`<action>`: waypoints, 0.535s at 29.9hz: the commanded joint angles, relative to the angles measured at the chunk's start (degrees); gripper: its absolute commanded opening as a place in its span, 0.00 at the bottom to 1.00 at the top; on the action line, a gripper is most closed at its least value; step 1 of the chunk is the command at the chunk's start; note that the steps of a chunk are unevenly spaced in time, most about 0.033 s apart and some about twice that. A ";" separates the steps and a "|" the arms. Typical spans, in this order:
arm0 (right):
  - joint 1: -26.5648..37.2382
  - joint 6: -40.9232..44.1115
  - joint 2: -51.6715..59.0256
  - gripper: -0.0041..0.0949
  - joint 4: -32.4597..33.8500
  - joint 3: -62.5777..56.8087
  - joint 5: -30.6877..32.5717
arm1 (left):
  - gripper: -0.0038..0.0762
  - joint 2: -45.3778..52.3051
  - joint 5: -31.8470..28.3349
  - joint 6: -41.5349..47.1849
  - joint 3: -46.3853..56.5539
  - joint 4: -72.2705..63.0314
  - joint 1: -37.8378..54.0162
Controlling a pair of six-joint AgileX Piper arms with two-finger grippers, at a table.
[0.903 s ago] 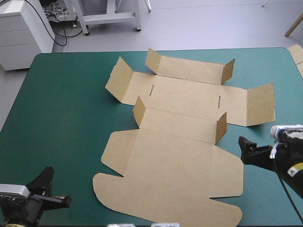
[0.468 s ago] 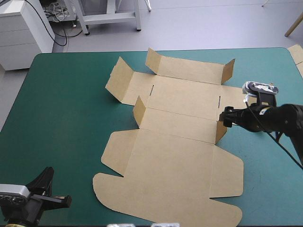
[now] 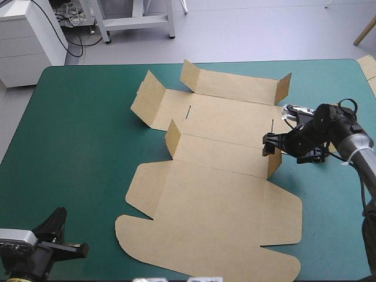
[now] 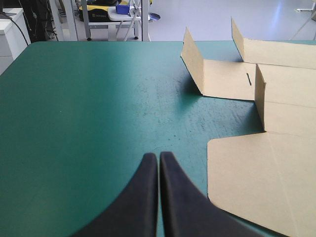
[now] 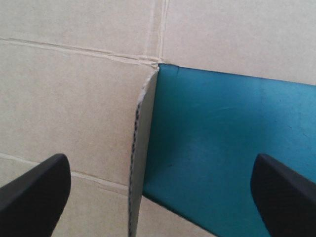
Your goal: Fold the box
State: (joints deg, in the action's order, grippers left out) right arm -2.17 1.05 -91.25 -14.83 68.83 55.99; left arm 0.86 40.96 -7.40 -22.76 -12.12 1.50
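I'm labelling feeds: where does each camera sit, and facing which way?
High view: above, behind; looks down on teal-green table cover, unfolded brown cardboard box, both end effectors.
Left wrist view: low, near edge, facing far edge; shut left end effector.
Right wrist view: down onto raised flap; open right end effector.
Shared: high and right wrist, that flap.

No text, label, brand, number or sign can be read in any of the views.
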 commanded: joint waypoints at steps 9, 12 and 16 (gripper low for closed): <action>-4.27 0.66 -0.07 0.76 0.83 2.03 -3.04 | 0.04 0.63 -4.35 0.03 -1.60 -1.12 -0.13; -5.26 3.18 -0.07 0.52 4.30 2.03 -2.96 | 0.04 0.63 -4.35 0.03 -1.60 -1.12 -0.13; -5.41 2.12 -0.07 0.07 4.95 2.03 -1.76 | 0.04 0.63 -4.35 -0.17 -1.60 -1.12 -0.13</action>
State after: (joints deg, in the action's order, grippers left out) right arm -7.48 3.85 -93.56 -10.44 69.10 54.38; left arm 0.86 40.96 -7.40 -22.76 -12.12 1.50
